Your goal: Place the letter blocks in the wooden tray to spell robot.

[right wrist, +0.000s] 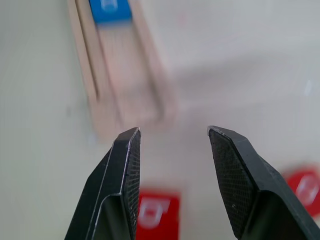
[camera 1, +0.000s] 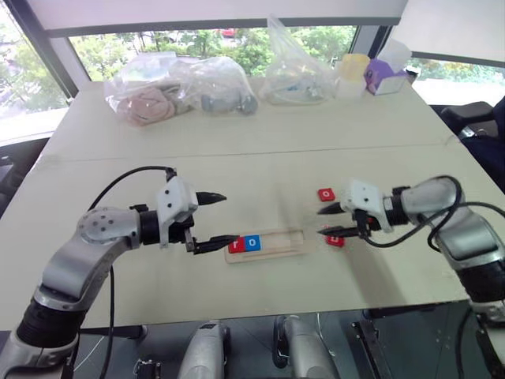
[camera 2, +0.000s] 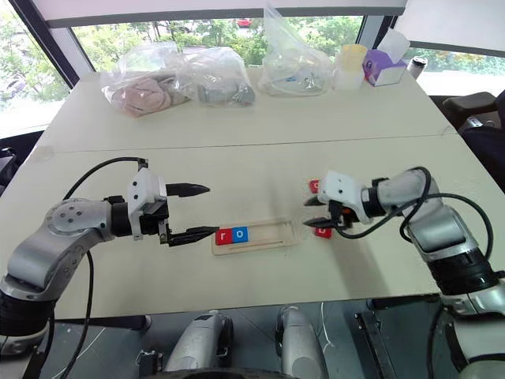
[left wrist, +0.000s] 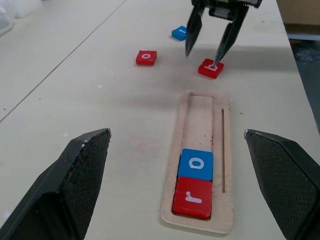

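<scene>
The wooden tray (camera 1: 267,244) lies flat on the beige table (camera 1: 260,170), lengthwise between the two arms. Its recessed slot holds two letter blocks at the end nearest the left arm: the red "r" block (left wrist: 193,197) at the very end and the blue "o" block (left wrist: 195,164) touching it. The remaining length of the slot is bare wood.

Three blocks lie on the table past the tray's far end. The red "b" block (left wrist: 210,68) lies just beyond that end. The red "o" block (left wrist: 146,57) lies to one side, well apart from the tray. A blue block (left wrist: 179,33) lies further off; its letter cannot be read.

The left gripper (camera 1: 210,221) hovers level at the filled end of the tray. Its two black fingers stand wide apart and hold nothing; the lower fingertip sits just beside the red "r" block.

The right gripper (left wrist: 209,49) hangs over the red "b" block, pointing down past it. Its fingers are parted with a clear gap between them. Both fingertips are above the table, past the block toward the tray. No block is gripped between the fingers.

Clear plastic bags (camera 1: 180,91) of objects and a purple box (camera 1: 384,76) stand along the table's far edge.
</scene>
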{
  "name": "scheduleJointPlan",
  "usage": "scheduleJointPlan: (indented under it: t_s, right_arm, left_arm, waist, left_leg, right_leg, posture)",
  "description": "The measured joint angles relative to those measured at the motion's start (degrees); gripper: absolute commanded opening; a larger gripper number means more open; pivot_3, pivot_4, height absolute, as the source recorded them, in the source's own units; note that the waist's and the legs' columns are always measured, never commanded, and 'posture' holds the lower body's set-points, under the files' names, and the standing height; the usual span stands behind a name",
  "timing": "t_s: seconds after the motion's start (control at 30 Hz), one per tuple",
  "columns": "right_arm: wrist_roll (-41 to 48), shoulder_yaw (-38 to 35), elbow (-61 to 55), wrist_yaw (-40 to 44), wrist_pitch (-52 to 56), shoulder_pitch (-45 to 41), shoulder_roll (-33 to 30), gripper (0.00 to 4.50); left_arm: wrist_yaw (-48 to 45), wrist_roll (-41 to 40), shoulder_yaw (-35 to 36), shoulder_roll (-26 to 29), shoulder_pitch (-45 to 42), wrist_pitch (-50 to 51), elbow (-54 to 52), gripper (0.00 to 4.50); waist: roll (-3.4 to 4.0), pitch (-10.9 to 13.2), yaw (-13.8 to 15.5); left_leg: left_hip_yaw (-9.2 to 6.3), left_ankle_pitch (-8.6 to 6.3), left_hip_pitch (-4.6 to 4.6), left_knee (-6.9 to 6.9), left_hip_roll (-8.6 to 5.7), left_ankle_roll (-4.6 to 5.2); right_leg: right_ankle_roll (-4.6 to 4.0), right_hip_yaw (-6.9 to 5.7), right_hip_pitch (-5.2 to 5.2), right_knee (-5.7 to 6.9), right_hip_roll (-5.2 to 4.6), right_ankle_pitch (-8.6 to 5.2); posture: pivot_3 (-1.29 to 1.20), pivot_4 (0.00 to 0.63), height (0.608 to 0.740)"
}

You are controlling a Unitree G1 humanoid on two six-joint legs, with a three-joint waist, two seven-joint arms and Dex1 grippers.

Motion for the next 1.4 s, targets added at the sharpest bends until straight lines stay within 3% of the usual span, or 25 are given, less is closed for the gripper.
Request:
scheduleJointPlan:
  t_s: [0.23, 0.67, 1.4]
  right_arm:
    - [-0.2, 1.0, 1.4, 0.1, 1.0, 0.3, -0.4, 2.16]
    - [-0.1, -2.5, 2.9, -2.4, 3.2, 9.1, -3.2, 2.16]
    - [-0.4, -2.9, 4.9, -4.7, 2.2, 10.2, -3.1, 2.16]
  left_arm:
    - [0.1, 0.6, 0.0, -0.1, 0.0, 0.0, 0.0, 4.50]
    - [0.1, 0.9, -0.1, -0.9, 0.1, 0.0, 0.0, 4.50]
    - [-0.4, 1.1, -0.5, -1.1, -0.7, 0.0, 0.4, 4.50]
  waist:
    - [0.00, 0.0, 0.2]
    - [0.00, 0.0, 0.0]
    - [0.00, 0.0, 0.1]
  left_leg:
    - [0.08, 0.00, -0.15, 0.03, -0.08, 0.00]
    - [0.10, 0.00, -0.04, 0.03, -0.06, 0.00]
    - [0.09, 0.00, -0.06, 0.03, -0.06, 0.00]
  right_leg:
    - [-0.01, 0.03, 0.00, -0.13, -0.22, 0.02]
    - [0.01, 0.02, 0.00, 0.00, -0.07, 0.00]
    - [0.01, 0.03, 0.01, -0.01, -0.09, 0.01]
  posture:
    - [0.00, 0.150, 0.740]
    - [0.00, 0.150, 0.740]
    - [0.00, 0.150, 0.740]
